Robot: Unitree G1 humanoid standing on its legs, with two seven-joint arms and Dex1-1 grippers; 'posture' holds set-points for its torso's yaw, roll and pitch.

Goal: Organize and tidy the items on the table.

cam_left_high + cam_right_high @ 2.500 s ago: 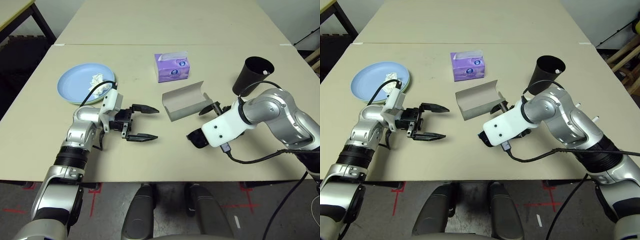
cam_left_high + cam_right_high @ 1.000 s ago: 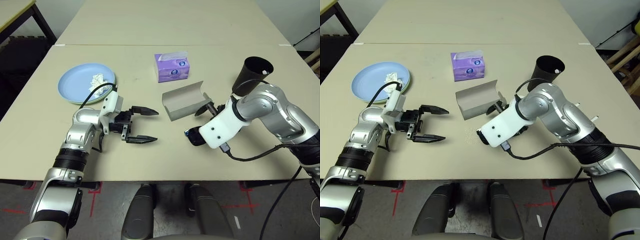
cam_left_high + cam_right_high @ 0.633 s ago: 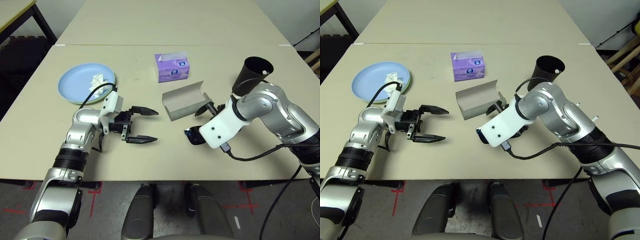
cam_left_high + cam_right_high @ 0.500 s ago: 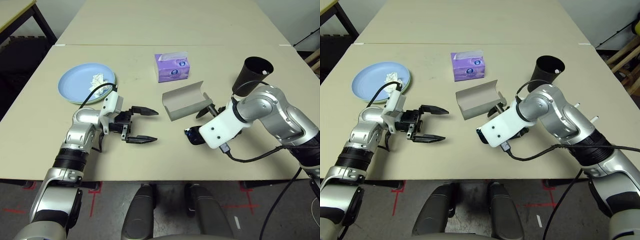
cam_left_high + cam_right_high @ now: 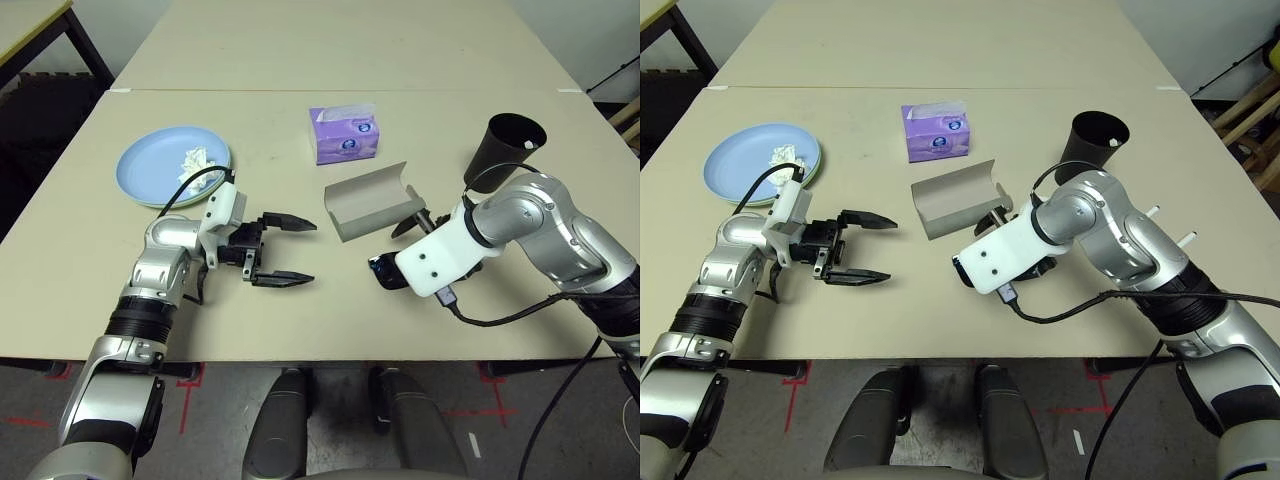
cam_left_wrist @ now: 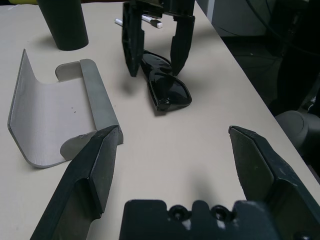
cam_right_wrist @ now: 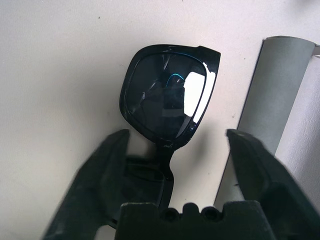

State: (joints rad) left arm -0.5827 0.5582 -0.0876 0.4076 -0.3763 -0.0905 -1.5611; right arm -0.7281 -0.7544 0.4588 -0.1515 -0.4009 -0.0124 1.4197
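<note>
The black sunglasses lie folded on the beige table, in front of the open grey glasses case. My right gripper is open and straddles the sunglasses, one finger on each side without closing on them; the left wrist view shows the same right gripper. My left gripper hovers open and holds nothing, left of the case. At the far left the light blue plate carries the crumpled white tissue. The pale green plate's rim peeks out beneath it.
The purple tissue box stands behind the case. A tall black cup stands at the right, just behind my right forearm. A white pen lies near the cup. A second table adjoins at the back.
My right wrist has shifted a little left and away from the table's front edge, staying over the sunglasses. The left arm, plates, case and box have not moved.
</note>
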